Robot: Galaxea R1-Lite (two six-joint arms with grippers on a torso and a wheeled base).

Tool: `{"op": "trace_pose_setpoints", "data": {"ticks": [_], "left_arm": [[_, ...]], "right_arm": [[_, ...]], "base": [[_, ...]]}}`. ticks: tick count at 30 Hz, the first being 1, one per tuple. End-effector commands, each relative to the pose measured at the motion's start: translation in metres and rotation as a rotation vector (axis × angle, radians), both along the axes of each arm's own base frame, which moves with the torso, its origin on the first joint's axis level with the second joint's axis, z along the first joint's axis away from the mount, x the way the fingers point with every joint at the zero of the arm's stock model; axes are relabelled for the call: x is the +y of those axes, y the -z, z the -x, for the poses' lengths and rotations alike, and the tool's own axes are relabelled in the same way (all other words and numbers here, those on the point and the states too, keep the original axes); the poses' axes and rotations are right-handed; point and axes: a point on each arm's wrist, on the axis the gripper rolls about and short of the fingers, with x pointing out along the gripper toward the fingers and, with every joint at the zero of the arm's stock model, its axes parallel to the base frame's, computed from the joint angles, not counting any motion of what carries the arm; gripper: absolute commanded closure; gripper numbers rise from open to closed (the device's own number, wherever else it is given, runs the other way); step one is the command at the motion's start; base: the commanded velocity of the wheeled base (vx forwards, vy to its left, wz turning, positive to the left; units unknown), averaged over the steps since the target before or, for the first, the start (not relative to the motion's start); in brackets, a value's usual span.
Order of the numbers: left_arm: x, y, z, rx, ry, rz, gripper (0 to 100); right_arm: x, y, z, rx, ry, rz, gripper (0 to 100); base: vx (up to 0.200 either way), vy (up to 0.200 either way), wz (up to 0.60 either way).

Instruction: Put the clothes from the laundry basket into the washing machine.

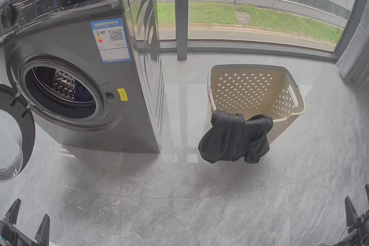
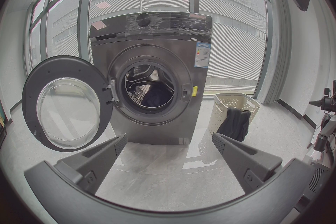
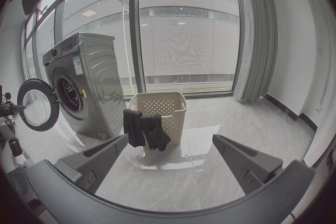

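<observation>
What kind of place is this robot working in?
Probably a laundry corner of a modern building, perhaps a test space. A front-loading washing machine stands with its door open, a laundry basket with a dark garment over its rim sits beside it, and tall windows face another building.

washing machine (image 1: 77, 77) grey | laundry basket (image 1: 255, 89) cream, star-perforated | clothes (image 1: 234, 137) black

Floor: you are looking at grey tiles (image 1: 230, 200) reflecting daylight.
Window: a dark post (image 1: 181, 4) is dividing your glass.
Outside: a grass strip (image 1: 269, 18) is running below a ribbed building (image 3: 189, 35).
Right edge: a grey curtain (image 1: 355, 54) is hanging.
</observation>
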Motion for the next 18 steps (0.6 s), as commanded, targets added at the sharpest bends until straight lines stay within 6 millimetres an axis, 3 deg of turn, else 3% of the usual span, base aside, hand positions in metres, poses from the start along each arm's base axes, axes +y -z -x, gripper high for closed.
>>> {"op": "trace_pose_setpoints", "data": {"ticks": [1, 3, 4, 7, 8, 10, 12, 13, 14, 15, 17, 18], "left_arm": [[0.000, 0.005, 0.000, 0.005, 0.001, -0.004, 0], [0.000, 0.005, 0.000, 0.005, 0.001, -0.006, 0], [0.000, 0.005, 0.000, 0.005, 0.000, -0.006, 0], [0.000, 0.005, 0.000, 0.005, 0.000, -0.004, 0], [0.000, 0.005, 0.000, 0.005, 0.000, -0.004, 0], [0.000, 0.005, 0.000, 0.005, 0.000, -0.004, 0], [0.000, 0.005, 0.000, 0.005, 0.000, -0.004, 0], [0.000, 0.005, 0.000, 0.005, 0.000, -0.001, 0], [0.000, 0.005, 0.000, 0.005, 0.000, -0.001, 0], [0.000, 0.005, 0.000, 0.005, -0.002, 0.000, 0], [0.000, 0.005, 0.000, 0.005, -0.002, 0.000, 0], [0.000, 0.005, 0.000, 0.005, -0.002, -0.001, 0]], "right_arm": [[0.000, -0.041, 0.012, -0.247, 0.001, -0.032, 0], [0.000, -0.052, 0.015, -0.260, 0.002, -0.033, 0], [0.000, -0.061, 0.010, -0.185, -0.009, -0.031, 0], [0.000, -0.063, -0.002, -0.046, -0.047, -0.034, 0], [0.001, -0.065, -0.019, 0.070, -0.100, -0.031, 0], [0.003, -0.066, -0.033, 0.152, -0.152, -0.026, 0], [0.003, -0.067, -0.035, 0.160, -0.159, -0.027, 0], [0.008, -0.075, -0.058, 0.236, -0.228, -0.053, 0], [0.008, -0.075, -0.058, 0.236, -0.228, -0.053, 0], [0.014, -0.083, -0.078, 0.281, -0.251, -0.109, 0], [0.017, -0.086, -0.088, 0.303, -0.261, -0.136, 0], [0.025, -0.086, -0.106, 0.361, -0.290, -0.157, 0]], "base": [[0.000, -0.200, 0.00], [0.000, -0.200, 0.00], [0.000, -0.200, 0.00], [0.000, -0.200, 0.00], [0.000, -0.200, 0.00], [0.000, -0.200, 0.00], [0.000, -0.200, 0.00], [0.000, -0.200, 0.00], [0.000, -0.200, 0.00], [0.000, -0.200, 0.00], [0.000, 0.000, 0.00], [0.000, 0.000, 0.00]]}}
